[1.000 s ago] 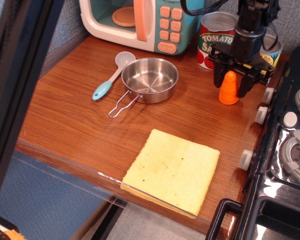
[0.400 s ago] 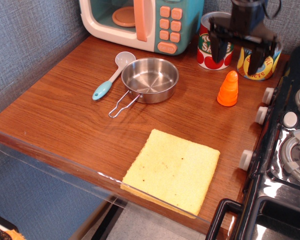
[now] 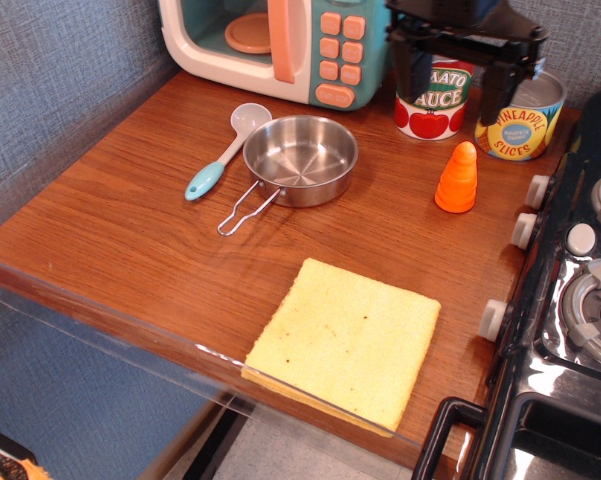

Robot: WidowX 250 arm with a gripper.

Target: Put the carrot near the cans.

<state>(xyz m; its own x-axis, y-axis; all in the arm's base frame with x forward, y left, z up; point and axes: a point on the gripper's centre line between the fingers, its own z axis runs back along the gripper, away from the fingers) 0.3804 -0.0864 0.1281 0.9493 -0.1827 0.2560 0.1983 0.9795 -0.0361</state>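
Note:
The orange ridged carrot (image 3: 457, 178) stands upright on the wooden table (image 3: 140, 220), just in front of the two cans and apart from them. The red-and-white tomato sauce can (image 3: 433, 101) and the yellow-and-blue pineapple slices can (image 3: 519, 121) stand at the back right. My gripper (image 3: 452, 82) hangs high above the cans, open and empty, its two black fingers (image 3: 407, 73) spread wide, one partly hiding the tomato can.
A toy microwave (image 3: 280, 40) stands at the back. A steel pan (image 3: 298, 158) and a teal-handled spoon (image 3: 225, 150) lie mid-table. A yellow sponge cloth (image 3: 348, 340) lies at the front edge. A black toy stove (image 3: 570, 300) borders the right side.
My gripper let go of the carrot, opened and rose up and back above the cans. The carrot stays standing where it was set. A dark bar at the left has gone from view.

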